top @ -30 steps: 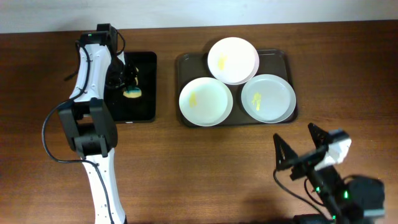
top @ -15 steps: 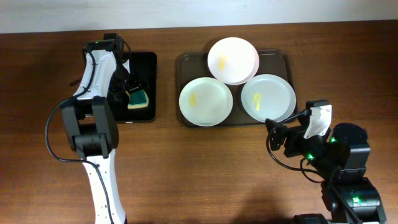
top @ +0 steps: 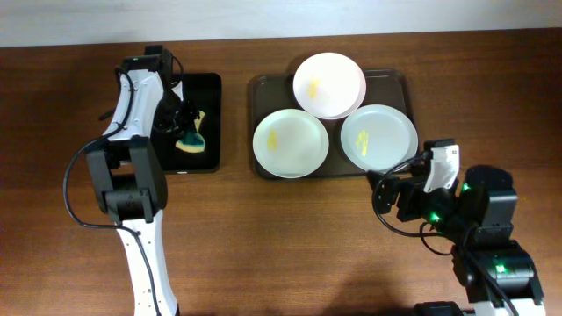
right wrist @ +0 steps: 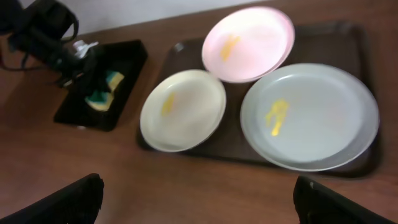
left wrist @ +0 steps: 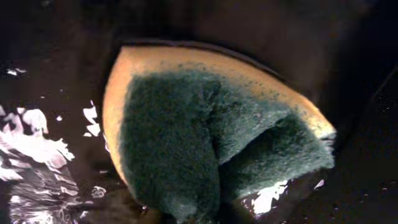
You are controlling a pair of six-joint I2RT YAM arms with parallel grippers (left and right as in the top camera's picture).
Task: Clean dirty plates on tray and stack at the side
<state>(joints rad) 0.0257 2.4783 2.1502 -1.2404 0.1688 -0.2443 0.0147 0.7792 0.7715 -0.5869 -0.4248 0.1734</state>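
Three white plates lie on the brown tray [top: 397,83]: a back plate [top: 329,83], a front-left plate [top: 290,142] and a front-right plate [top: 379,138], each with a yellow smear. My left gripper [top: 184,127] is shut on a yellow-green sponge [top: 190,139] over the black tray; in the left wrist view the sponge [left wrist: 205,130] is creased. My right gripper [top: 388,189] is open and empty, just in front of the tray's front-right corner. In the right wrist view its fingers [right wrist: 199,205] frame bare table before the plates [right wrist: 311,115] [right wrist: 183,109] [right wrist: 249,43].
A small glossy black tray [top: 209,96] sits left of the brown tray, also seen in the right wrist view [right wrist: 127,59]. Bare wooden table [top: 281,237] lies in front of both trays. The left arm stretches from the front left to the black tray.
My right arm has swung in from the front right toward the tray's front-right corner. The sponge in my left gripper has tilted and looks squeezed.
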